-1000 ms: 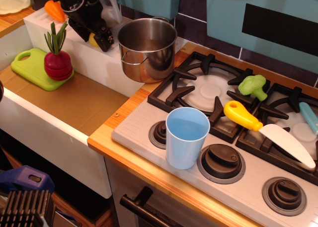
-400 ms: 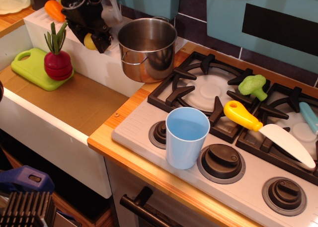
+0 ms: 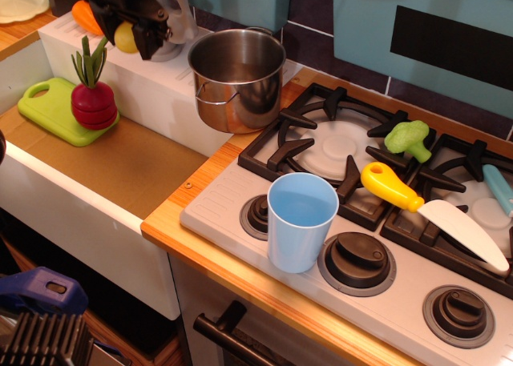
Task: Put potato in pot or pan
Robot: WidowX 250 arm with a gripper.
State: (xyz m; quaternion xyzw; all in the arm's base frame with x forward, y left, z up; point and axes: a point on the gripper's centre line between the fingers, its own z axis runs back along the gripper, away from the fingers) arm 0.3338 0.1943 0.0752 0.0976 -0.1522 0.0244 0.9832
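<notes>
Pale-yellow plastic shows between your jaws: the potato (image 3: 124, 37) is clamped in the gripper (image 3: 128, 36), lifted clear of the white ledge (image 3: 104, 50) beneath. Only part of the toy peeks out past the black fingers, so you cannot tell how deep the grip sits. Treat it as shallow; smooth plastic like this likely slips.

Just behind the jaws, on the far side, an orange toy (image 3: 86, 15) sits on the ledge. Below and toward the camera stands the red radish toy (image 3: 93, 102) on the green cutting board (image 3: 56, 108), down in the sink well. Neither touches your load.

The pot (image 3: 237, 78) stands off to the jaws' right as the camera sees it, near but apart, mouth open and empty so far as the view shows. Its rim looks roughly level with the held potato.

Step in hand, as I judge it: carry across and drop.
- Keep height or add a little; the near rim and side handle are what you could clip.
- Travel straight sideways, slowly, no wrist roll.
- Stop with the potato over the middle of the mouth, not the edge.
- Lower slightly inside before letting go, so it does not bounce out.

Blue cup (image 3: 299, 220) and the knife (image 3: 430, 210) lie well away on the stove; ignore them.
</notes>
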